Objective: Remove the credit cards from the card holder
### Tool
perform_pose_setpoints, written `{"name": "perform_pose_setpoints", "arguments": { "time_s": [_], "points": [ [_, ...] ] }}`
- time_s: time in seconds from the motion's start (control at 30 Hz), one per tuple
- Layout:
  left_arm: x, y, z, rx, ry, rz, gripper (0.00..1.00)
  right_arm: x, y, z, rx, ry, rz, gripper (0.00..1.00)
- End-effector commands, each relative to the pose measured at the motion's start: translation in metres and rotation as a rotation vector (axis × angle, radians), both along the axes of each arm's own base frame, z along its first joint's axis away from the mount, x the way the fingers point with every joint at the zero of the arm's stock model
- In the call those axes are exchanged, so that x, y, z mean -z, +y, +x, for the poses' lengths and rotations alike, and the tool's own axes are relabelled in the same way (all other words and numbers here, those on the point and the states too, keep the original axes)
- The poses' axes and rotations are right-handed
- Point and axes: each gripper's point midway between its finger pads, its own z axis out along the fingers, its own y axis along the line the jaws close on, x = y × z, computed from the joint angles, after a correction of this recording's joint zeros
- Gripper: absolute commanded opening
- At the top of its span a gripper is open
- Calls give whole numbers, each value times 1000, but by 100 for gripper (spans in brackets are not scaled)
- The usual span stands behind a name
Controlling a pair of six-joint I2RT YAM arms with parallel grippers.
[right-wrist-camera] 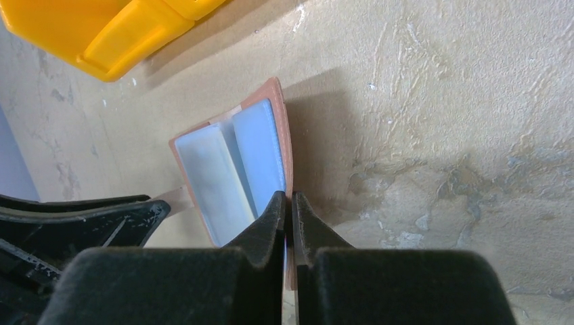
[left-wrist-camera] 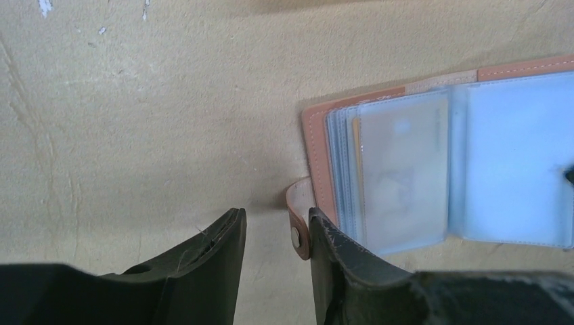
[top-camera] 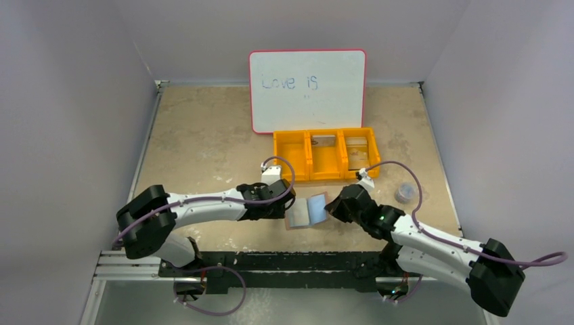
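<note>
The brown card holder [top-camera: 308, 210] lies open on the table between my two grippers, its pale blue clear pockets facing up. My right gripper [right-wrist-camera: 288, 200] is shut on the card holder's [right-wrist-camera: 230, 162] right cover edge. My left gripper [left-wrist-camera: 277, 223] is open at the card holder's [left-wrist-camera: 440, 162] left edge, and the snap strap [left-wrist-camera: 298, 227] sits between its fingers against the right finger. A pale card [left-wrist-camera: 403, 169] shows inside the front pocket, with an orange edge behind it. A greyish card [top-camera: 323, 141] and a beige card [top-camera: 357, 143] lie in the orange tray.
The orange three-compartment tray [top-camera: 325, 166] stands just behind the card holder and also shows in the right wrist view [right-wrist-camera: 122, 34]. A whiteboard [top-camera: 306, 88] leans against the back wall. A small round greyish object [top-camera: 404, 193] sits at the right.
</note>
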Motion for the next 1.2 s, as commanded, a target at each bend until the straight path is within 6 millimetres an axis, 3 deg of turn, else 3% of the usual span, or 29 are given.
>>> {"name": "perform_pose_setpoints", "arguments": {
  "time_s": [0.0,0.07,0.17,0.2,0.4,0.53,0.7,0.8,0.97,1.17],
  "points": [
    [-7,-4,1,-24,-8,-58,38,1,-3,4,19,-17,-9,4],
    [-3,-6,2,-27,-5,-52,30,1,-3,5,18,-19,-12,4],
    [-2,-2,8,-59,-21,-18,2,4,-4,3,27,-7,-16,4],
    [-3,0,9,-73,-29,-18,0,6,-5,3,36,2,-16,5],
    [-35,24,24,-182,-149,-18,0,21,-21,-1,110,58,-48,12],
    [-53,11,24,-144,-171,-123,0,27,-21,-3,103,71,-42,23],
    [-35,5,20,-123,-117,-95,0,25,-19,3,77,71,-85,25],
    [-31,1,20,-115,-104,-84,0,10,-16,10,52,37,-116,26],
    [-49,-10,24,-105,-130,-152,0,-45,-6,26,-9,-97,-84,28],
    [-62,-12,26,-122,-153,-194,0,-113,55,30,-276,-320,150,31]
  ]
}}
